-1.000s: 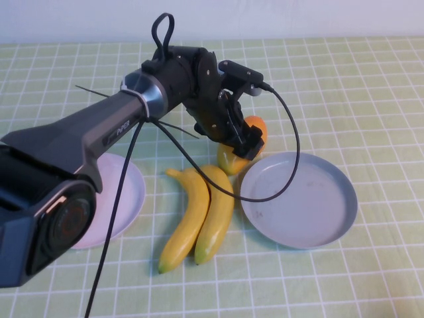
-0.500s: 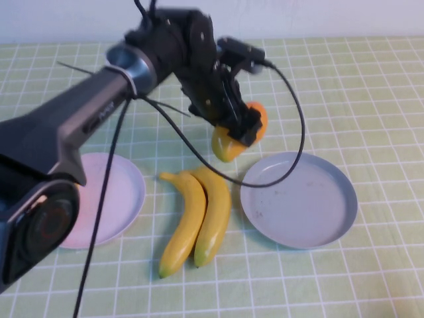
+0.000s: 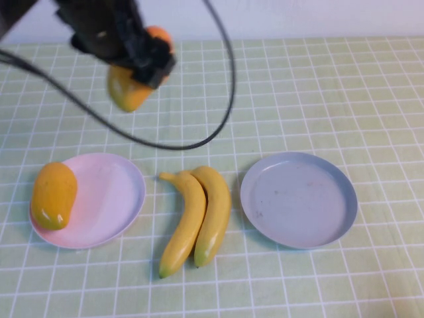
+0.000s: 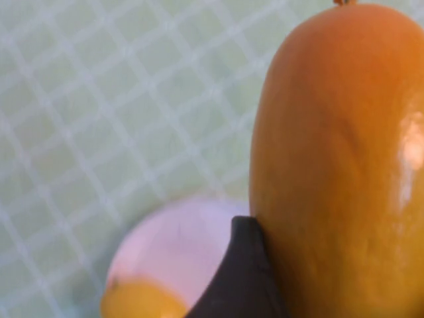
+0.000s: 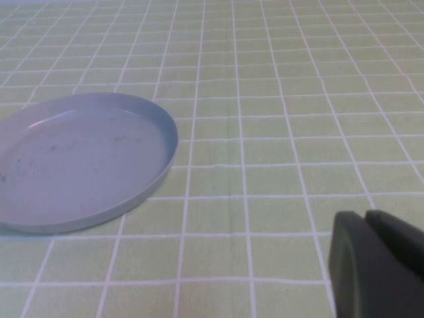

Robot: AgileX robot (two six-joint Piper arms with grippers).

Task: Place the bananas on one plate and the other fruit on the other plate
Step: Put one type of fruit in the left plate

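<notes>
Jaws of the left gripper (image 3: 136, 63) are clamped on 1 orange-yellow mango-like fruit (image 3: 132, 83), held in the air above the checked tablecloth (image 3: 331, 86), up and back from the pink-lilac plate (image 3: 116, 199). In the left wrist view a dark finger (image 4: 245, 278) presses against the side of this fruit, whose long axis runs along the finger line, with the pink-lilac plate visible below and beyond it.

Governing relation: the pink-lilac plate lies below the carried fruit, nearer the robot and slightly to its left. The left arm is the nearer arm and already carries the load. Judged from this layout, the coming move calls for travel toward the robot and a descent over the bare half of that plate.

Count, taken outward from the pink-lilac plate:
- Mango-like fruit: 2. 1 is in the left gripper; the second mango-like fruit (image 3: 53, 195) rests on the left rim area of the pink-lilac plate, long axis roughly front to back.
- Bananas (image 3: 195, 218): 2, touching side by side on the cloth just right of the pink-lilac plate, between it and the grey-blue plate (image 3: 298, 199).
- Plates: 2. The grey-blue plate holds nothing.

The right gripper (image 5: 377, 262) sits low over the cloth, beyond the grey-blue plate from the pink-lilac plate; its dark fingertips appear closed together with nothing between them.
</notes>
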